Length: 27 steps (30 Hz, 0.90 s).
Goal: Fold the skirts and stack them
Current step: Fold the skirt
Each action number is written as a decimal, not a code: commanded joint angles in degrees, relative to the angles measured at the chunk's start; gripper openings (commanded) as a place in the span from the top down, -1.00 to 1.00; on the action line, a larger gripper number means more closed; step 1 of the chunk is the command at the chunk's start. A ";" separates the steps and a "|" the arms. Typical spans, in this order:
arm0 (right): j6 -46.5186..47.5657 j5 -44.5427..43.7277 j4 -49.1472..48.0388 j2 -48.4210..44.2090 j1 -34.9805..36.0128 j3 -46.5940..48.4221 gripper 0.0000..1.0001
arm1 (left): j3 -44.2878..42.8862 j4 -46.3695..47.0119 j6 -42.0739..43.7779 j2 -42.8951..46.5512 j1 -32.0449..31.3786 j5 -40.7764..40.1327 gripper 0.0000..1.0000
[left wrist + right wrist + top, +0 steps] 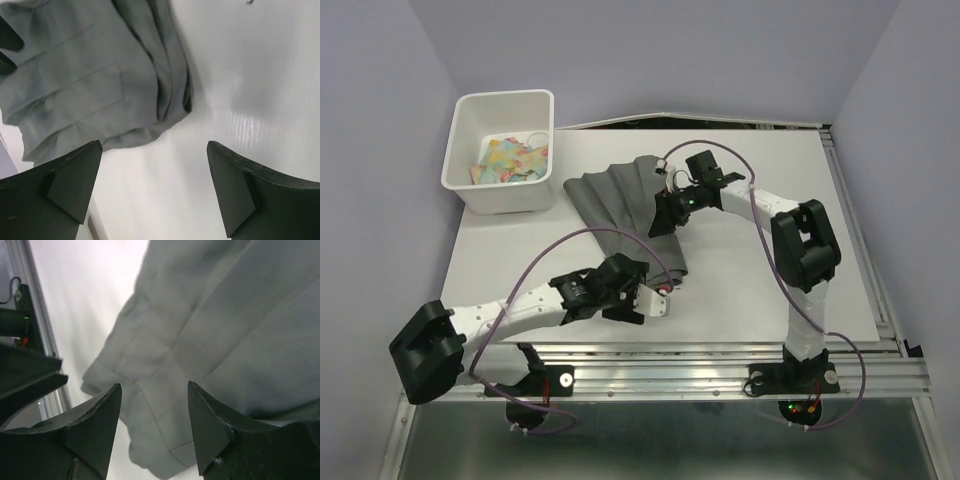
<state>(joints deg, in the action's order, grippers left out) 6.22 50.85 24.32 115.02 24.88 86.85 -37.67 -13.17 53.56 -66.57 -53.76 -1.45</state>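
skirt (608,195) lies fanned out flat | my left gripper (155,150) gapes empty just off its near end | my right gripper (155,387) hangs parted over its middle, seemingly clear of the cloth

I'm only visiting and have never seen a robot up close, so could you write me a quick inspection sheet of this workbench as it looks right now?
Surface: white table, flat and matte.
Job's things: one dark grey pleated skirt lying on the table, its near end bunched; no stack seen.
Clutter: white tub at the far left, colourful scraps inside.
Claws: left claw open over bare table beside the skirt's end; right claw open above the skirt, holding nothing.
Cables: a purple cable looped along each arm.
Surroundings: lilac walls; metal rail at the near edge.
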 commanded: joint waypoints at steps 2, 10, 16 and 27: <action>-0.42 -3.82 -3.49 5.81 0.16 1.92 -0.21 | 2.25 9.56 0.85 -4.18 -6.61 -5.66 -0.97; 0.28 -6.38 -3.49 8.38 0.16 -0.36 -0.20 | 1.64 21.07 -1.43 -18.40 -11.89 -18.57 -0.97; 2.30 -7.08 -3.57 7.06 0.16 -3.87 -0.19 | -1.35 25.99 -4.16 -28.69 -12.25 -29.39 -0.83; 6.44 -9.10 -2.69 0.75 0.16 -15.29 -0.15 | -5.48 24.78 -6.80 -26.61 -10.23 -30.11 0.50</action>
<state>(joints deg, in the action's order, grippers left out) 10.74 45.41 17.69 117.75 24.82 76.27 -40.34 12.91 49.01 -95.66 -65.23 -31.35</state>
